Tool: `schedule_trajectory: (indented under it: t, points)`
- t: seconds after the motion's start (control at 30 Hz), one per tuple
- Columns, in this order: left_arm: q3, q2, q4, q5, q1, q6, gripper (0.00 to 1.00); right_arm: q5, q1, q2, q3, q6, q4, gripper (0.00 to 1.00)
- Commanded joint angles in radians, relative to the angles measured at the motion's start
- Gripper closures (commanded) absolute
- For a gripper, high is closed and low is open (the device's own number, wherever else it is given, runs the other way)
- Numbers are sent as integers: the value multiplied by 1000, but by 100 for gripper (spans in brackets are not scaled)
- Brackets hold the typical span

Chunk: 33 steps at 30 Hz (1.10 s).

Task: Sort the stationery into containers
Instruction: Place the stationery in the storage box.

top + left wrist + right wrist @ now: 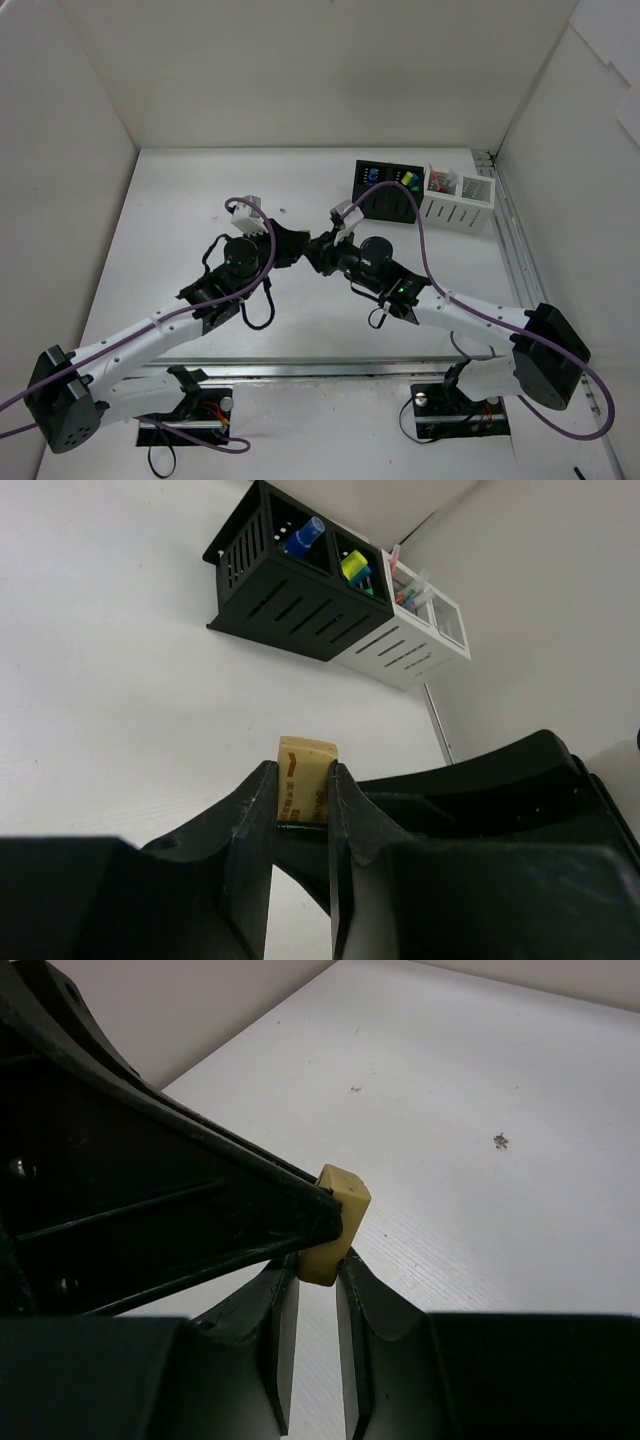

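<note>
A pale eraser (pixel 305 765) with printed lettering is clamped between my left gripper's (pixel 303 780) shut fingers, above the table's middle. My right gripper (pixel 320 1265) faces it tip to tip, and its fingertips close on the eraser's other end (pixel 342 1205). In the top view the two grippers (pixel 300 245) (pixel 320 250) meet and hide the eraser. The black two-compartment box (pixel 290 605) holds a blue-capped bottle (pixel 302 535) and a yellow highlighter (pixel 354 565). The white perforated box (pixel 405 650) beside it holds thin pens (pixel 397 560).
The black box (pixel 385 207) and the white box (pixel 455 213) stand side by side at the back right, near the right wall. White enclosure walls stand at the left, back and right. Purple cables loop over both arms.
</note>
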Motion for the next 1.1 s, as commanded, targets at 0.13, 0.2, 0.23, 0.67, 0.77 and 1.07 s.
schedule_trajectory:
  t: [0.13, 0.2, 0.23, 0.67, 0.77, 1.07]
  points:
    - [48, -4, 44, -5, -13, 19, 92, 70, 4, -24, 61, -26, 106, 100]
    - [58, -11, 25, -11, -13, 28, 57, 90, 4, -27, 53, -37, 106, 100]
    - [61, -20, 8, -29, -13, 43, 41, 90, 4, -30, 50, -40, 104, 100]
    - [109, -271, -457, -294, 180, 132, 1, 186, -490, -57, 232, -44, -429, 100]
    - [50, -375, -508, -311, 260, 131, 1, 190, -667, -12, 316, -47, -560, 100]
    - [1, -451, -624, -252, 425, 158, 1, 41, -1024, 304, 653, -76, -761, 100]
